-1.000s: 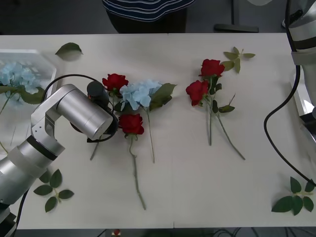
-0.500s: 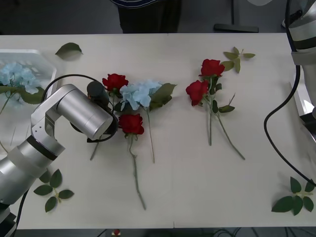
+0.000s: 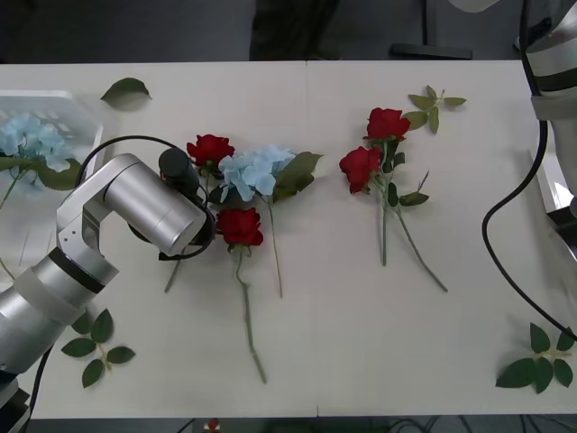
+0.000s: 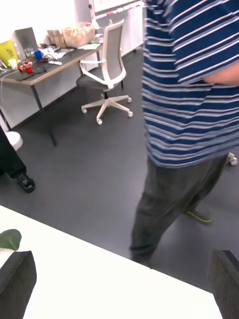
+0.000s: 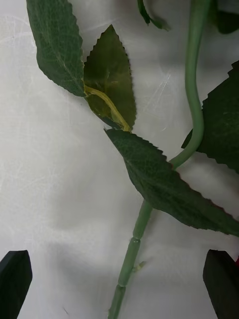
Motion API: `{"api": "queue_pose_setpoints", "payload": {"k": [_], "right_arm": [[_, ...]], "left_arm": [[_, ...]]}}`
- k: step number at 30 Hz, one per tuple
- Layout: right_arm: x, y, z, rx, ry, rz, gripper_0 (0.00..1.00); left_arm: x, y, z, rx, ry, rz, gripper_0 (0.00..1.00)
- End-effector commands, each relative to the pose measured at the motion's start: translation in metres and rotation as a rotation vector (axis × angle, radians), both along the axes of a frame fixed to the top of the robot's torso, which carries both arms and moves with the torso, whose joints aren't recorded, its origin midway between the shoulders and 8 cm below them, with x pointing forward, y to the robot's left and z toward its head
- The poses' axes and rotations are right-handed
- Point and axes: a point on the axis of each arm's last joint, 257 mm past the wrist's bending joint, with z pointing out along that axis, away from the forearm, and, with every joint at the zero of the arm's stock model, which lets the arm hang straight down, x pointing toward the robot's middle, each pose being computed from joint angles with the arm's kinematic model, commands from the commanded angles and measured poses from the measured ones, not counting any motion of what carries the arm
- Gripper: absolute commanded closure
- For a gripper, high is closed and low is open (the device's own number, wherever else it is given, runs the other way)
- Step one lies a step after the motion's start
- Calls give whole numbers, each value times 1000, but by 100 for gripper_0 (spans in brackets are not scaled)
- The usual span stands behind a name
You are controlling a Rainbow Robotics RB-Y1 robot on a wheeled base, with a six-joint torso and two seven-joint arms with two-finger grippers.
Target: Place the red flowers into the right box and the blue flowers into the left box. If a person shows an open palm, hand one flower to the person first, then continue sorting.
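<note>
— Left wrist view: my left gripper [image 5: 119, 284] hangs spread wide, straddling a red flower's stem [image 5: 137, 232] on the table [image 5: 45, 174].
— Drop squarely, then pinch below the leaves.

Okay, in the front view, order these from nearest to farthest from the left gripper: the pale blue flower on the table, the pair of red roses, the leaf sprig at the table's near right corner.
1. Pale blue flower, just right of the left gripper.
2. Pair of red roses, right of centre.
3. Leaf sprig, near right corner.
</note>
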Motion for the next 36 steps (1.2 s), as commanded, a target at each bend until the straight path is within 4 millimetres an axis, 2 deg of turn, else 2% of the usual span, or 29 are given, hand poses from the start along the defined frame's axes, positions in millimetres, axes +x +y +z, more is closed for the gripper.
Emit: {"api": "queue_pose_setpoints", "payload": {"k": [1, 5, 10, 16, 20, 21, 25, 30, 31, 36], "right_arm": [[-16, -2, 32, 23, -55, 10, 0], [-34, -10, 26, 21, 37, 21, 0], [-74, -20, -3, -45, 219, 70, 0], [-141, -33, -66, -134, 478, 165, 0], [-178, -49, -115, -203, 590, 185, 0], [-184, -52, -122, -211, 609, 185, 0], [-222, -71, -171, -209, 769, 155, 0], [-245, -85, -218, -177, 912, 136, 0], [-247, -88, -227, -171, 936, 127, 0], [-248, -106, -261, -167, 996, 53, 0]], "left_arm": [[13, -8, 21, 12, -43, -36, 0], [13, -8, 21, 12, -43, -36, 0], [13, -8, 21, 12, -43, -36, 0], [13, -8, 21, 12, -43, -36, 0], [13, -8, 21, 12, -43, -36, 0], [13, -8, 21, 12, -43, -36, 0], [13, -8, 21, 12, -43, -36, 0], [13, -8, 21, 12, -43, -36, 0], [6, -10, 11, 7, -20, -35, 0], [5, -16, 15, -19, -3, -36, 0]]}}
